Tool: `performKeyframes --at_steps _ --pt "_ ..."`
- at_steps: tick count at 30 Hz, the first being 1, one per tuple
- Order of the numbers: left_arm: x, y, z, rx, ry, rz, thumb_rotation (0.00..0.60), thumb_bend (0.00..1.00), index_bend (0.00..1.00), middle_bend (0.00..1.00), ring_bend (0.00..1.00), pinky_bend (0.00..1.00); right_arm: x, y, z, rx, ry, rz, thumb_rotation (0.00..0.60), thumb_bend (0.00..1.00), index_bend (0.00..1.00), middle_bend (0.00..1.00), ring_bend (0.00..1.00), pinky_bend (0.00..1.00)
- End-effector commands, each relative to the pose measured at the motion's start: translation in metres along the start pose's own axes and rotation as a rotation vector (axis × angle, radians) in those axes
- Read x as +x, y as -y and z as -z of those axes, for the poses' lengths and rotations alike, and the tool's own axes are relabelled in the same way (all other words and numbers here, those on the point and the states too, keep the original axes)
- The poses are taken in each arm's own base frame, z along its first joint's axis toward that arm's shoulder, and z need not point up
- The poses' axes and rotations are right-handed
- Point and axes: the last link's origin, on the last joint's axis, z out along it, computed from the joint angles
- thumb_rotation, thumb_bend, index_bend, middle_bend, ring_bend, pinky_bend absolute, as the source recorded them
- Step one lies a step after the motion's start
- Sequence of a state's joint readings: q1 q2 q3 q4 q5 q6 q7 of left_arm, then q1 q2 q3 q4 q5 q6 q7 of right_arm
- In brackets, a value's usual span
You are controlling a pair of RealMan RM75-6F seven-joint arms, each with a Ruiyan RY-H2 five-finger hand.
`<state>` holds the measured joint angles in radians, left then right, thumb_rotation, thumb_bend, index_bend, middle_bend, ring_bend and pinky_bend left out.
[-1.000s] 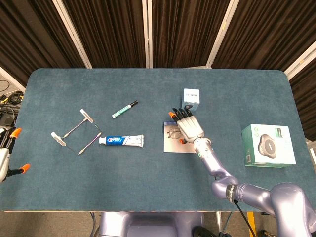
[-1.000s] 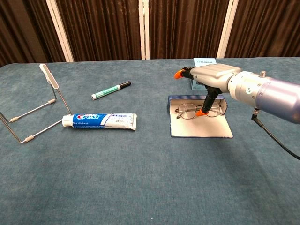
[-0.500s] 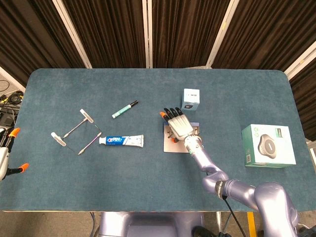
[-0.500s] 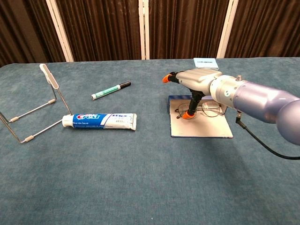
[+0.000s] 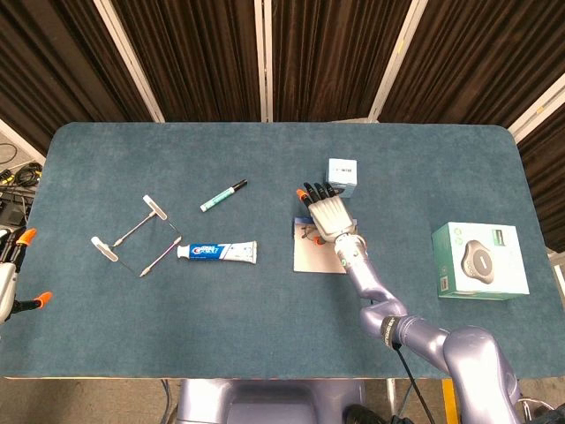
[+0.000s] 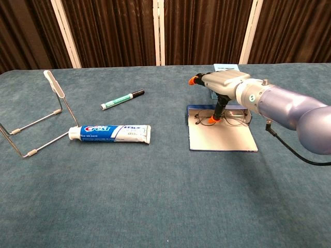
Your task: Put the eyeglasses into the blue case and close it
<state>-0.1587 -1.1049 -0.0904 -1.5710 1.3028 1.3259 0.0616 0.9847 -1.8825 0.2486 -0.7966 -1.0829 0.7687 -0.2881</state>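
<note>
— One container on the surface [image 6: 155,206]: the blue case [image 6: 222,135], lying open with its pale lining up. What is in it?

— The eyeglasses [image 6: 223,118] lie at its far end, against the raised blue wall, lenses side by side. The right hand [image 6: 223,82] hovers over them, palm down; one orange-tipped finger reaches down to the left lens area, and whether it touches the frame cannot be told. No grip on the eyeglasses is visible; the fingers are spread, nothing held.

— Hidden or unclear items?

— In the head view the right hand [image 5: 329,212] covers most of the eyeglasses and the far part of the blue case [image 5: 311,256]. The left hand [image 5: 12,274] is cut off at the left edge; only orange tips and a pale part show, so its state cannot be told. A small white-and-blue box [image 5: 342,176] stands just beyond the case, its print too small to read.

— Surface and room?

— Blue-green felt covering. Left of the case: a toothpaste tube [image 6: 111,133], a green marker [image 6: 122,99] beyond it, and a wire stand [image 6: 36,121] further left. A green-and-white boxed device [image 5: 479,261] sits well to the right. Dark curtains with pale vertical strips close off the back.
</note>
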Motion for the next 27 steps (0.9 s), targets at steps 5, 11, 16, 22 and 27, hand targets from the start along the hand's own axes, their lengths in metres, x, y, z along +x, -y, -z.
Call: performKeyframes --at_steps 5,11,16,22,27 --pt "-0.001 -0.001 0.000 -0.003 0.000 -0.003 0.600 0.00 0.00 0.00 0.00 0.00 0.002 -0.006 0.004 0.009 -0.012 0.016 0.600 0.06 0.10 0.00 0.00 0.00" --pt "0.000 -0.002 0.002 -0.006 -0.002 -0.002 0.600 0.00 0.00 0.00 0.00 0.00 0.003 -0.005 0.014 0.040 -0.020 0.007 0.600 0.06 0.10 0.00 0.00 0.00" --pt "-0.001 -0.003 0.003 -0.015 0.002 -0.005 0.600 0.00 0.00 0.00 0.00 0.00 0.010 -0.007 0.044 0.121 -0.032 -0.003 0.600 0.06 0.10 0.00 0.00 0.00" --pt "-0.001 -0.008 0.006 -0.035 -0.002 -0.004 0.600 0.00 0.00 0.00 0.00 0.00 0.012 -0.010 0.074 0.153 -0.004 -0.004 0.600 0.07 0.13 0.00 0.00 0.00" --pt "0.001 -0.010 0.009 -0.048 -0.009 -0.002 0.600 0.00 0.00 0.00 0.00 0.00 0.007 -0.008 0.087 0.159 0.016 0.011 0.600 0.09 0.17 0.00 0.00 0.00"
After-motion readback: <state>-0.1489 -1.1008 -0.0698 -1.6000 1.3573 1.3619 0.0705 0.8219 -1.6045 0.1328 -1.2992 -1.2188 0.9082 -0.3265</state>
